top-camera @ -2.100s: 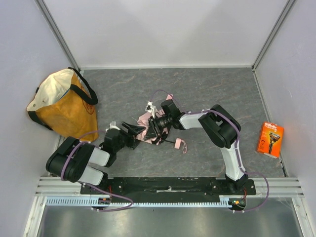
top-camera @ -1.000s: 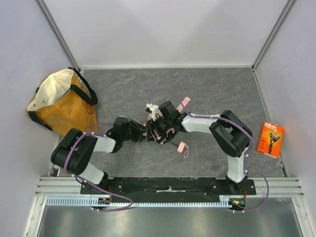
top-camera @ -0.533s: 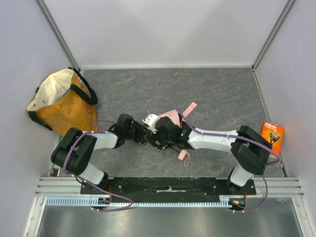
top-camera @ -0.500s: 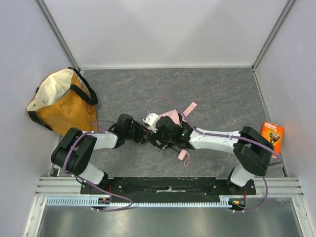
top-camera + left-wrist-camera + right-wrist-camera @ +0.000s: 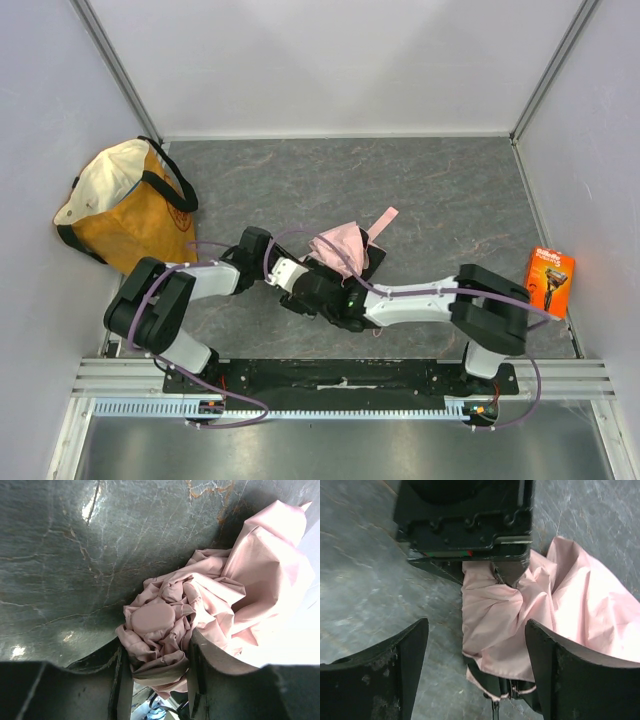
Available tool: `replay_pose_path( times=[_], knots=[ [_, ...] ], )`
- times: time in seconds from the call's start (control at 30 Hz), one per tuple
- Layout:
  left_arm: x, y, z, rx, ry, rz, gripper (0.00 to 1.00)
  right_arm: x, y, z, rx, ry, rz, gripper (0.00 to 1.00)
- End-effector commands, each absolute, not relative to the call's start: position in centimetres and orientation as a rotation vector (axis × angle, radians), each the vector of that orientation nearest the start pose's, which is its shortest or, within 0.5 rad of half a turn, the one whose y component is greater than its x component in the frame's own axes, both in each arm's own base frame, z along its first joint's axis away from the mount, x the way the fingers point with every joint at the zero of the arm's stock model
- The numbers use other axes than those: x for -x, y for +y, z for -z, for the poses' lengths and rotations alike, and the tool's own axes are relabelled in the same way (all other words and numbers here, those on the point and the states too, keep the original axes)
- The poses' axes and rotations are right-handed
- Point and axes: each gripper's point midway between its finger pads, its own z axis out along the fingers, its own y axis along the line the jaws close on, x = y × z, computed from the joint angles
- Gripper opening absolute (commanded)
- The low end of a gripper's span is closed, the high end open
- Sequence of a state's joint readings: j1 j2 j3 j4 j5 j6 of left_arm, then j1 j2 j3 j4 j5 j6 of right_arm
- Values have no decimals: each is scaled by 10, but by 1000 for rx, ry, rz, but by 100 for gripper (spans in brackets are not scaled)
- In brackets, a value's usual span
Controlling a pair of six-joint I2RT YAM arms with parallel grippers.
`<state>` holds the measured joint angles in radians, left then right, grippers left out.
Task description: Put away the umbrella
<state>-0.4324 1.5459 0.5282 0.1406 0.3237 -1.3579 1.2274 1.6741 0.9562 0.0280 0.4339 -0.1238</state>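
On the surface (image 5: 450,190), right of the tote bag (image 5: 130,215), the umbrella (image 5: 342,245) lies bunched, unstowed. Your right jaws have drawn back and stand apart, so only the left jaws, clamped on its fabric, can carry it.

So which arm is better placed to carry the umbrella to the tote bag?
Left. The left claw is shut on the umbrella, and the tote bag stands on that side; the right claw is open.

White-and-black arms (image 5: 410,302), purple cables (image 5: 132,322), dark scuffed fingers (image 5: 572,680)
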Motion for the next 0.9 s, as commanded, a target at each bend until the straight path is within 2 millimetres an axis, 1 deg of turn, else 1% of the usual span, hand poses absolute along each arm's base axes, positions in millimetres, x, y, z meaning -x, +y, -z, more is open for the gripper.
replay_pose_path(
  times=[0.0, 0.03, 0.07, 0.13, 0.2, 0.27, 0.33, 0.37, 0.43, 0.5, 0.57, 0.67, 0.7, 0.8, 0.87],
  knots=[
    [-175, -147, 64, 1241, 2833, 364, 2, -245, 367, -66, 1085, 1789, 76, 83],
    [-174, -147, 64, 1249, 2832, 365, 2, -246, 369, -62, 1087, 1780, 81, 81],
    [-174, -147, 64, 1252, 2834, 358, 2, -248, 368, -53, 1097, 1788, 106, 79],
    [-173, -146, 64, 1251, 2835, 351, 2, -253, 364, -43, 1074, 1802, 161, 74],
    [-172, -146, 63, 1254, 2834, 351, 2, -255, 357, -32, 1080, 1823, 190, 69],
    [-172, -145, 62, 1256, 2829, 356, 2, -254, 348, -20, 1079, 1861, 203, 61],
    [-172, -145, 60, 1254, 2825, 359, 2, -250, 340, -8, 1101, 1897, 202, 53],
    [-171, -145, 59, 1251, 2826, 363, 2, -249, 337, -5, 1107, 1907, 209, 52],
    [-172, -146, 57, 1247, 2824, 369, 2, -250, 330, 2, 1104, 1924, 242, 51],
    [-172, -146, 55, 1248, 2821, 376, 2, -254, 321, 13, 1106, 1967, 275, 53],
    [-171, -146, 53, 1246, 2821, 386, 2, -253, 317, 23, 1122, 2007, 256, 57],
    [-171, -146, 50, 1245, 2814, 396, 2, -252, 314, 28, 1115, 2039, 228, 58],
    [-171, -146, 49, 1241, 2810, 396, 2, -253, 314, 29, 1113, 2048, 219, 53],
    [-169, -144, 49, 1238, 2813, 384, 2, -252, 314, 39, 1136, 2095, 173, 30],
    [-170, -143, 47, 1236, 2807, 379, 2, -245, 316, 47, 1169, 2129, 124, 12]
  ],
)
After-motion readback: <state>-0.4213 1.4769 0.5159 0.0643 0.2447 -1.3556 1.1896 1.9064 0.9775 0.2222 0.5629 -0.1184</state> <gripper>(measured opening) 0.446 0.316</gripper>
